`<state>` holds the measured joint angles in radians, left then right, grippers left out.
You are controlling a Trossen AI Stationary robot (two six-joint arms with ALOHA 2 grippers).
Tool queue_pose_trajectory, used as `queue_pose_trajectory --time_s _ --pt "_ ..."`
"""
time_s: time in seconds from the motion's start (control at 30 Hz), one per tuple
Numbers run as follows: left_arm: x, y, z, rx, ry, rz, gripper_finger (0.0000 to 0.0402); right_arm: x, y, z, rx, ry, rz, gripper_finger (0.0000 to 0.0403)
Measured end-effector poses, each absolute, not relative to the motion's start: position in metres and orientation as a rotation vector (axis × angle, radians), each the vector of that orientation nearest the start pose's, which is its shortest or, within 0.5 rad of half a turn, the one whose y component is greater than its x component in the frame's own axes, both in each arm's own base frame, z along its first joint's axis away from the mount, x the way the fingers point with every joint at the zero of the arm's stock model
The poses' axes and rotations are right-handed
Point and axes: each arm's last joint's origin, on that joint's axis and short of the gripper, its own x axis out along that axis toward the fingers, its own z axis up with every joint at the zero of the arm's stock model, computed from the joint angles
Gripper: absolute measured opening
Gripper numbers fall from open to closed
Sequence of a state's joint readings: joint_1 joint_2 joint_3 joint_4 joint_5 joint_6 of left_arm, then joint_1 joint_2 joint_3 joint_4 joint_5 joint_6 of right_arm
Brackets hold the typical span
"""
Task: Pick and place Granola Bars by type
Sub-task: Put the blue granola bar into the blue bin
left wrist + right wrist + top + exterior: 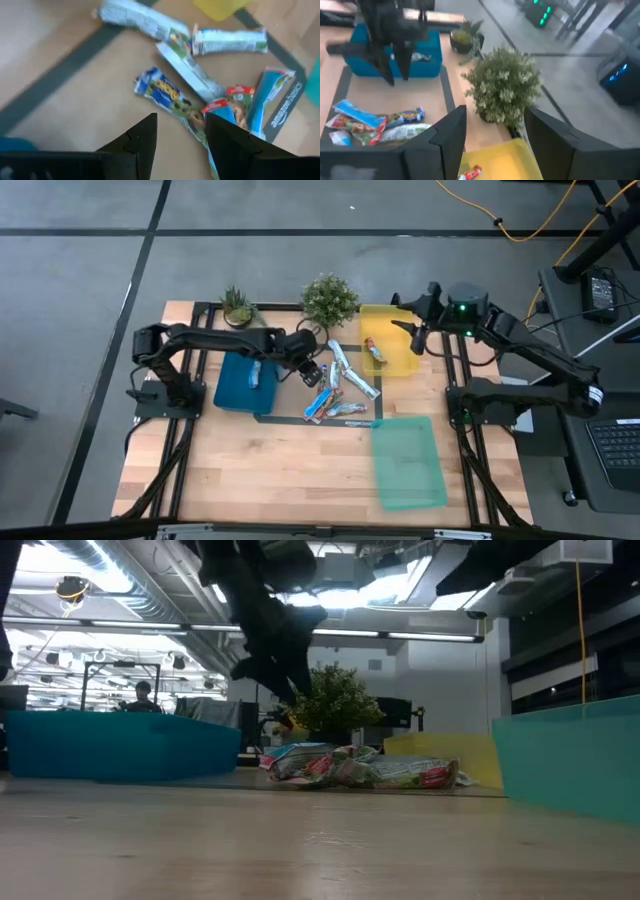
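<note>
We see three trays, blue [240, 388], yellow [397, 360] and green [408, 462], one for each kind. Most bars [338, 388] lie piled between them. Our left claw [311, 370] hangs open over the pile, maybe choosing one. Our right claw [414, 330] waits open and empty over the yellow tray.

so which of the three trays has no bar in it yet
The green tray, at the table's front right. The blue tray holds a bar and the yellow tray holds one; the green one shows none inside.

Left gripper [312, 370] reaches inward, fingers parted; right gripper [412, 330] likewise, empty.
</note>
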<state>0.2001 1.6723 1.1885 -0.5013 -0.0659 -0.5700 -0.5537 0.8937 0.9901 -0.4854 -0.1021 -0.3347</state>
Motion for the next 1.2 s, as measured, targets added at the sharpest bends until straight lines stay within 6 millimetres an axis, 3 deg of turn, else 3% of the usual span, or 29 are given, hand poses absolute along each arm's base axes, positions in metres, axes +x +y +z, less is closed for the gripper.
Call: queue_pose_trajectory --time_s 0.27,0.67,0.83,1.2 --pt "0.353 0.071 0.204 -0.647 0.882 0.498 0.0164 0.145 -0.084 0.364 -0.224 0.384 -0.324 0.0202" --pt "0.368 0.074 0.166 -0.683 0.918 0.571 0.0248 0.131 -0.075 0.371 -0.289 0.342 -0.311 0.0202" --pt "0.370 0.079 0.148 -0.711 0.958 0.608 0.0264 0.130 -0.075 0.372 -0.290 0.341 -0.311 0.0202" --pt "0.376 0.081 0.145 -0.738 0.918 0.557 0.0256 0.130 -0.074 0.370 -0.292 0.357 -0.307 0.0202"
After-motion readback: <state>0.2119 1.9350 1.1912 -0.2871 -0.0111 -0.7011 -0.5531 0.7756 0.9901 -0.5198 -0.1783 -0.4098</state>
